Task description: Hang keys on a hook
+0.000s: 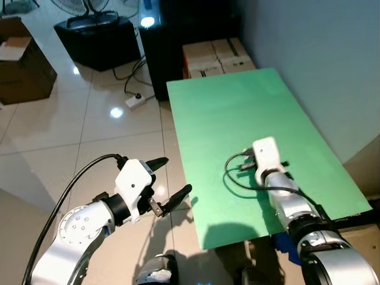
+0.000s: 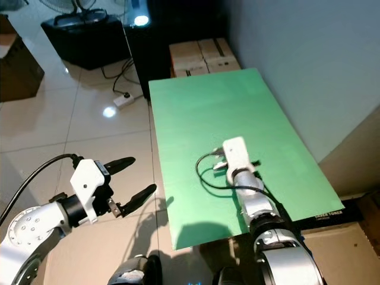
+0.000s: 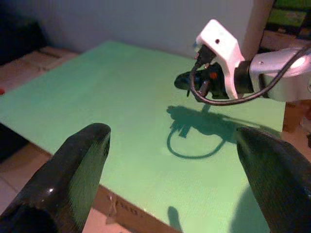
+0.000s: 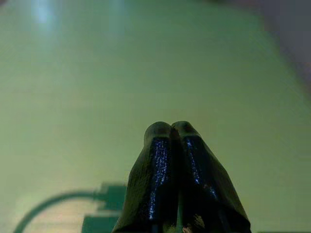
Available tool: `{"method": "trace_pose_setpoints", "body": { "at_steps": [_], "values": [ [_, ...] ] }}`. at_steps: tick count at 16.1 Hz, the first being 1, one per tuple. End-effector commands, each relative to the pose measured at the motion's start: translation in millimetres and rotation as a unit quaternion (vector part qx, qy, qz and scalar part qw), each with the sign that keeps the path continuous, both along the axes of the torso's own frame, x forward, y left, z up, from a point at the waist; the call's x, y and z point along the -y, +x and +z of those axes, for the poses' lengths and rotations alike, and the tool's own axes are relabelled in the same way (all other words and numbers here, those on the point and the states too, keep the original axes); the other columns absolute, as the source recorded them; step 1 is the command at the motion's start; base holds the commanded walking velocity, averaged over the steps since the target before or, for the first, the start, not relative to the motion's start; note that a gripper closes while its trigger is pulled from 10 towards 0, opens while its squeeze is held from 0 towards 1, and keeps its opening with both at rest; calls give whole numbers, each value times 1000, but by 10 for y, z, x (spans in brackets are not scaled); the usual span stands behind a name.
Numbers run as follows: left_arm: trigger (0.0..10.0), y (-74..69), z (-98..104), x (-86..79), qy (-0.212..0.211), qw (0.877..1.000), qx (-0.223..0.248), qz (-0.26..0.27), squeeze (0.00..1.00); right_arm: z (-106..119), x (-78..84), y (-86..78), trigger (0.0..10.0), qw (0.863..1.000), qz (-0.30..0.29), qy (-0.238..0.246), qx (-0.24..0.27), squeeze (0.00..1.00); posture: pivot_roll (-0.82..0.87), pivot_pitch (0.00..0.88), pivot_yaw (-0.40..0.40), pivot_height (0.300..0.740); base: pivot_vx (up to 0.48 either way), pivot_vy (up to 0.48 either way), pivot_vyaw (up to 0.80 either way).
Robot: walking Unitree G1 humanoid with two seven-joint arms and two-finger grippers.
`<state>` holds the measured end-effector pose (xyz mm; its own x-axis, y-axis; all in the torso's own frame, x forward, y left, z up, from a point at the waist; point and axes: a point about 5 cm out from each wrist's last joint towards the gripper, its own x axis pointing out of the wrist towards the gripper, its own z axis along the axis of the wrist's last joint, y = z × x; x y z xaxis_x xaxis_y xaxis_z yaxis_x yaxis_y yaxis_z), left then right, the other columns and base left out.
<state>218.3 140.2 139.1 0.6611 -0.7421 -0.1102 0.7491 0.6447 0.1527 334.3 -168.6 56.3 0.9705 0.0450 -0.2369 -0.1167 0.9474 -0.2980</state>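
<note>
While fingers press together, right gripper [image 4: 170, 128] hides anything held.

The flat green worktop [image 1: 249, 119] looks matt and smooth, like painted board or card. The pale tiled floor [image 1: 89, 130] is glossy and shines back the lamps. The brown cardboard boxes [image 1: 217, 56] look dull and papery. The left end effector [image 3: 170, 179] has shiny black plastic fingers [image 3: 77, 170]. The right end effector [image 4: 171, 127] has glossy black fingers too. The silver arm shells [image 1: 71, 231] look like smooth metal, with white plastic wrist blocks [image 1: 266, 153].
</note>
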Motion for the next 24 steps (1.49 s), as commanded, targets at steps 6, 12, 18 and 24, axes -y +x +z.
{"method": "trace_pose_setpoints", "body": {
  "at_steps": [6, 12, 18, 24],
  "values": [
    [10000, 26, -63, 77, -8, 1000, 4, -3, 0, 136, 54, -146, 0, 994, -26, -49, 91, 0, -9, 50, 82, 740, 0, 0, 0],
    [10000, 37, -105, 89, -14, 1000, 3, 4, 0, 237, 40, -229, 0, 988, -10, -88, 123, 0, -20, 57, 80, 740, 0, 0, 0],
    [10000, 39, -113, 55, -2, 1000, 0, 8, 0, 169, -17, -205, 0, 995, 19, -67, 75, 0, 6, 75, 85, 740, 0, 0, 0],
    [10000, -114, -37, -83, 27, 1000, -15, -1, 0, -261, -71, -205, 10000, 989, 55, -128, -55, 0, 114, 156, 127, 740, 0, 0, 0]
  ]
}}
